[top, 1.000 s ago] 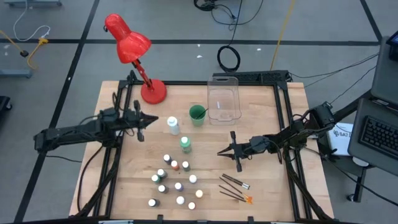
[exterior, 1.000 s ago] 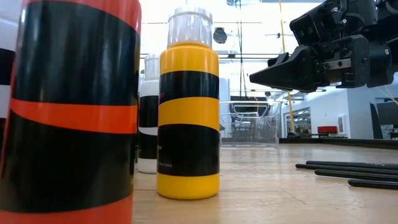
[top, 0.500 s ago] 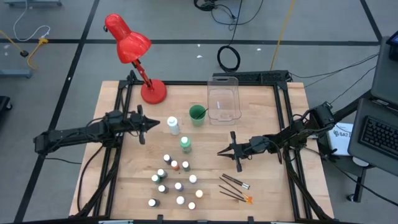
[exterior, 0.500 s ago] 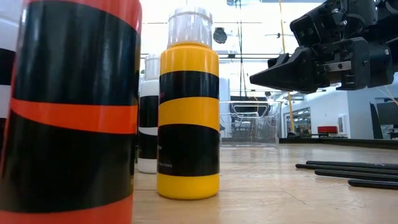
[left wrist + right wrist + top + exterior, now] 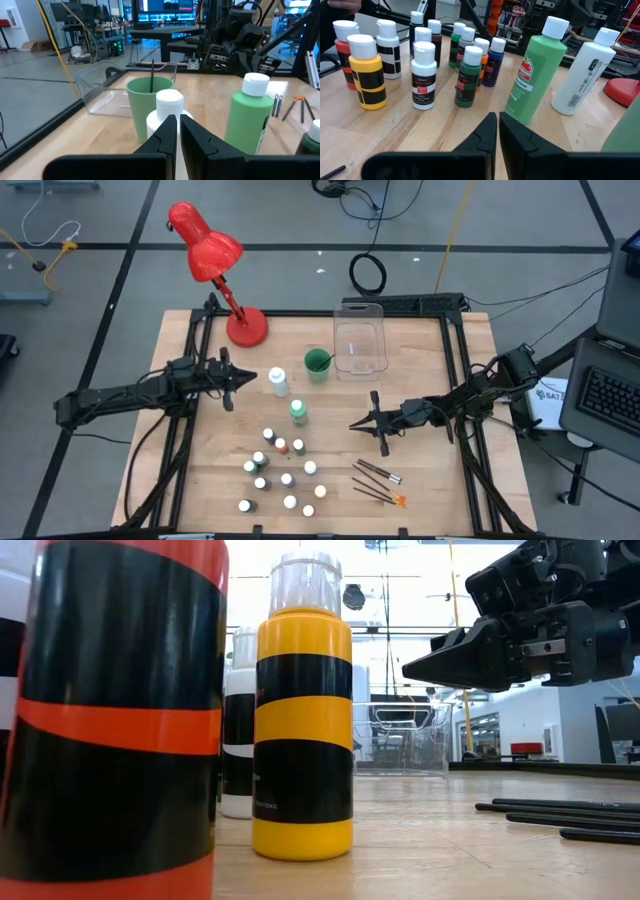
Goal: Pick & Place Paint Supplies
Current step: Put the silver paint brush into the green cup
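Small white-capped paint bottles [image 5: 282, 477] stand clustered at the near centre of the wooden table [image 5: 420, 480], brushes [image 5: 377, 482] beside them, taller white bottle [image 5: 278, 382] and green bottle [image 5: 298, 412] farther back. Left gripper [image 5: 249, 377], clenched and empty, points at the white bottle; right gripper [image 5: 355, 424] hovers clenched. The right wrist view shows label colours; concrete floor surrounds the table

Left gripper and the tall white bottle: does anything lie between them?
No. In the high view, only bare wood separates the shut left gripper from the white bottle.

Left gripper [image 5: 247, 377] hovers low over the table, fingers pinched together. Right gripper [image 5: 353, 424] hangs mid-table, closed too.
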Robot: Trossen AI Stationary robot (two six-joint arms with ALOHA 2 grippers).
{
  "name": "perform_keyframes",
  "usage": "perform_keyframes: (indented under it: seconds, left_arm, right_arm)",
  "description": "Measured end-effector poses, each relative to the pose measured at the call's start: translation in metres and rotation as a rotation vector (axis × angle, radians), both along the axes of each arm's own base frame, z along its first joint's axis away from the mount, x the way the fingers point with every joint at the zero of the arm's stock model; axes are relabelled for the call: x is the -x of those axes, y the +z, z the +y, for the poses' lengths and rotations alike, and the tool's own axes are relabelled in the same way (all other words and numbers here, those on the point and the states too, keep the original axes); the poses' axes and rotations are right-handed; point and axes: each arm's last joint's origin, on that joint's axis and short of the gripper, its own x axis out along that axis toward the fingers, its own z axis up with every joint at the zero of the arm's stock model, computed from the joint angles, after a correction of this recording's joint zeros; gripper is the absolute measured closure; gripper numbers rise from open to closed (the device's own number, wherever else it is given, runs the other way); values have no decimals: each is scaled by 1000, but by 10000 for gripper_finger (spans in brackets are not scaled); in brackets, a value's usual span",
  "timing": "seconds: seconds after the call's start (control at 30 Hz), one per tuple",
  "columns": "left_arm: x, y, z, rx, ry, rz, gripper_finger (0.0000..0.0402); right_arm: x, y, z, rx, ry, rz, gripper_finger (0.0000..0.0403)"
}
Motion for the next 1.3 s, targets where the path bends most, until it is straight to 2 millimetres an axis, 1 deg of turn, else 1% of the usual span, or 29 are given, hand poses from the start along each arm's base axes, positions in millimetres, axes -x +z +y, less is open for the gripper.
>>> perform_keyframes:
  seconds: [0.27, 0.63, 0.97, 1.3]
  left_arm:
    - [0, 0, 0, 24, 2, -5, 376]
    - [0, 2, 0, -4, 1, -22, 376]
    - [0, 3, 0, 35, 2, -33, 376]
    - [0, 4, 0, 36, 2, -48, 376]
  right_arm:
    - [0, 0, 0, -10, -2, 5, 391]
    - [0, 0, 0, -1, -1, 5, 394]
    - [0, -1, 0, -20, -4, 14, 394]
    - [0, -1, 0, -21, -4, 15, 394]
